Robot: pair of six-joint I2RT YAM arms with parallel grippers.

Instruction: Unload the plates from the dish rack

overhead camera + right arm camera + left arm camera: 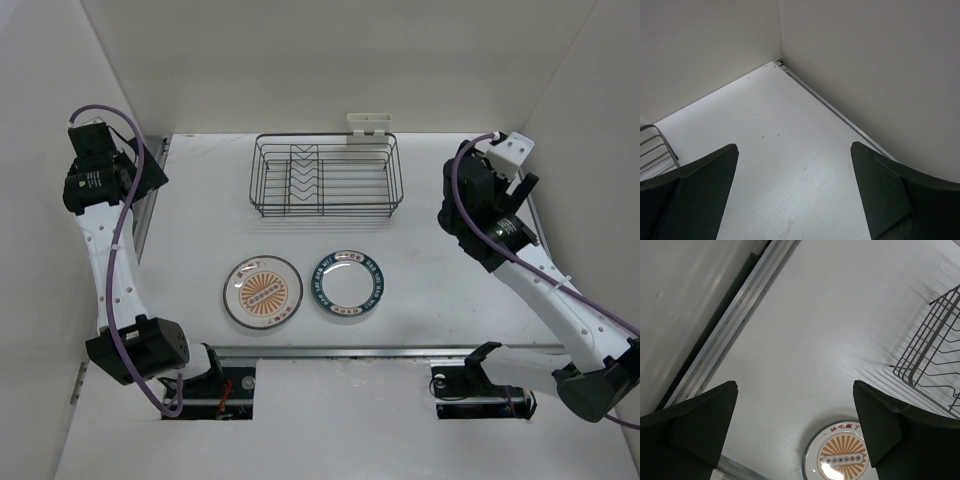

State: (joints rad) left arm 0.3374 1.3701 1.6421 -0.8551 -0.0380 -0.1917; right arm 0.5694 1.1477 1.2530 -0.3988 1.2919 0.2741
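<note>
Where the top view looks down, the dish rack (325,175) sits upper centre on the surface (440,270); sunburst plate (263,291) and teal-rimmed plate (347,283) lie flat below it. Left wrist: left end effector (795,387) spreads wide, empty, sunburst plate at bottom. Right wrist: right end effector (794,147) spreads wide, empty, dish rack corner at left edge.

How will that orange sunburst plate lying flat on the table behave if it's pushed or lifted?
The orange sunburst plate looks glossy, with glare on it in the left wrist view, so probably rigid and slippery. Flat on the smooth table, it should slide rather than tip. Pushed right, it may bump the teal-rimmed plate beside it.
</note>
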